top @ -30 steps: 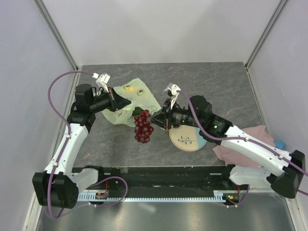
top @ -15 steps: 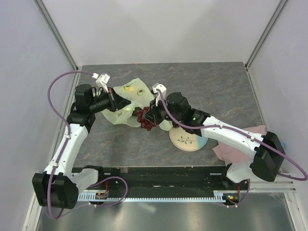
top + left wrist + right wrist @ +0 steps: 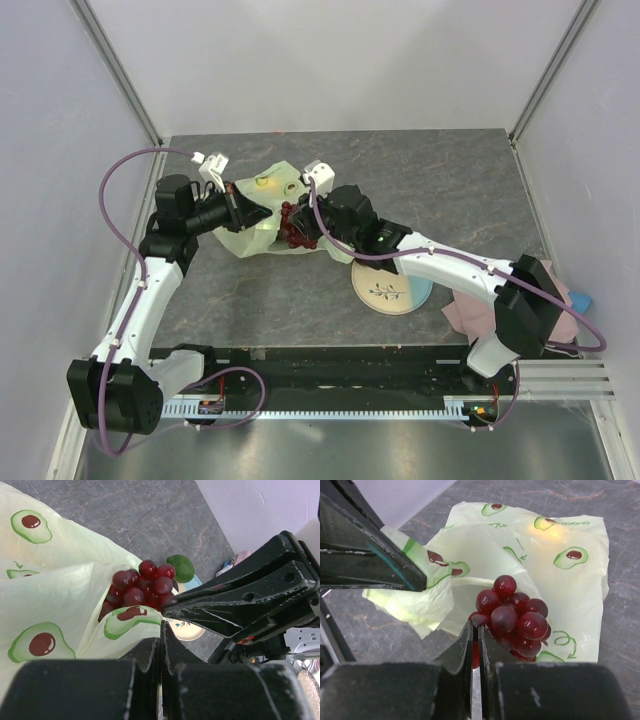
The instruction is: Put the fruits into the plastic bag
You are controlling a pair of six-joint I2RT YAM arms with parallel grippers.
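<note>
**Top view, read from the arm bases outward.** A plate (image 3: 390,290) with a sprig motif sits at about 5 o'clock of the centre of the surface (image 3: 430,180). A pink cloth (image 3: 458,318) lies further out toward 4 o'clock.

Beyond these, toward 10 o'clock, lies the plastic bag (image 3: 250,240), pale green with avocado prints and partly crumpled. The left tool (image 3: 247,214) is fully closed, pinching a fold of the bag's rim and raising it so that the mouth gapes toward the right arm.

The right tool (image 3: 297,228) reaches in from 4 o'clock. Its jaws stand almost together, clamped on the grape bunch (image 3: 290,222), which hangs at the bag's mouth and touches the film. In the right wrist view the bunch sits over the lower lip of the opening, not yet wholly inside. In the left wrist view a round green fruit (image 3: 180,568) shows just past the bunch, near the plate.

**Step in hand:** insertion of the grapes, judged near its end.

**Next move:** this probably calls for carrying the bunch deeper past the raised rim, then parting the right jaws while the left tool holds the mouth open. Too early a release might let the bunch roll back onto the surface.
</note>
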